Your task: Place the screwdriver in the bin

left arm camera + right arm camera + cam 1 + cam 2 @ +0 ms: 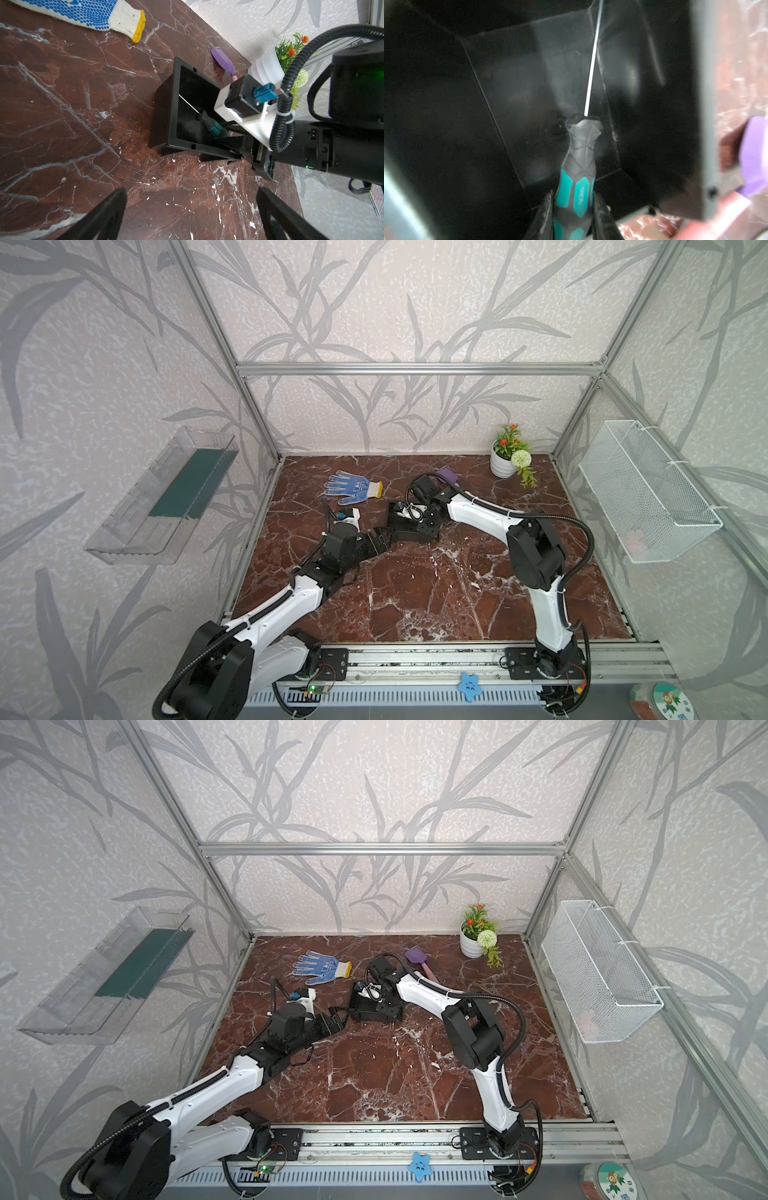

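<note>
Only wrist views show screwdriver (578, 164), inside bin (164, 116), right gripper (573, 204) clamping it

2 overhead; wrist views share bin (164, 116)

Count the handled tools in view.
2. The screwdriver is gripped in the right claw, reaching into the black bin. The purple toy shovel lies on the table behind the bin. Part of the bin's inside is hidden, so another could be there.
</note>
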